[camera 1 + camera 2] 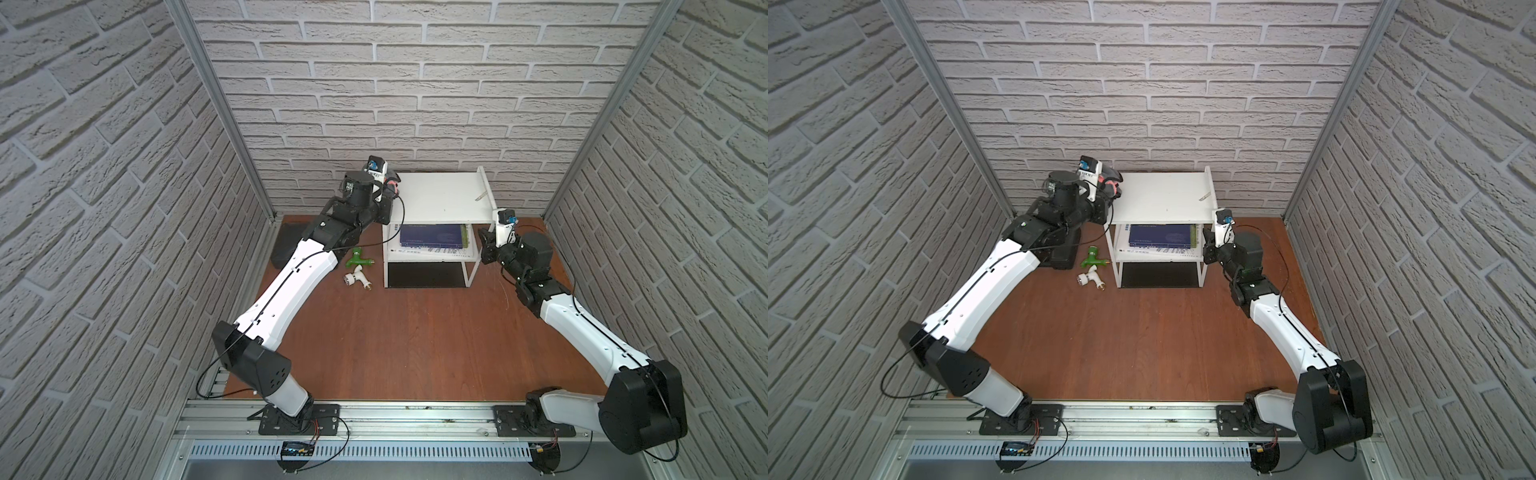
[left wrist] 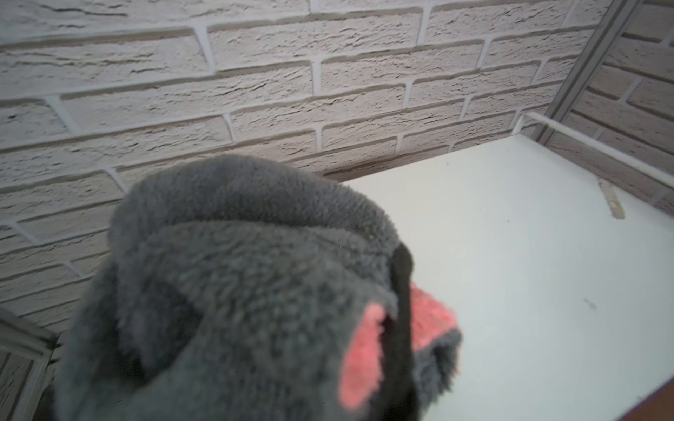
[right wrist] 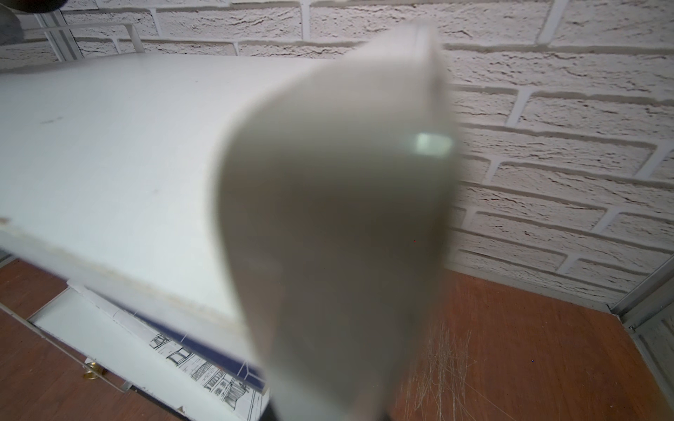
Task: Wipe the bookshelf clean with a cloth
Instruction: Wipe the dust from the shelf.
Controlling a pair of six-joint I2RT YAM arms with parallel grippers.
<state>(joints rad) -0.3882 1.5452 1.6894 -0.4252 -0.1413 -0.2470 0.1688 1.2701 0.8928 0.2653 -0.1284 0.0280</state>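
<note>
The bookshelf (image 1: 440, 199) stands at the middle of the surface's (image 1: 415, 340) far edge, against the brick wall. The cloth (image 2: 237, 291), bunched with its grey face out and pink showing at one fold, sits at the far left corner of the top board. The left claw (image 1: 390, 188) is closed on it. The right claw (image 1: 485, 246) is at the shelf's right front leg. It clamps the leg: a blurred white part fills its wrist view. A blue book (image 1: 432, 236) lies on the middle tier. A green fitting (image 1: 358, 258) and a white fitting (image 1: 355, 280) lie just left of the shelf, and a black case (image 1: 286, 245) lies by the left edge.
</note>
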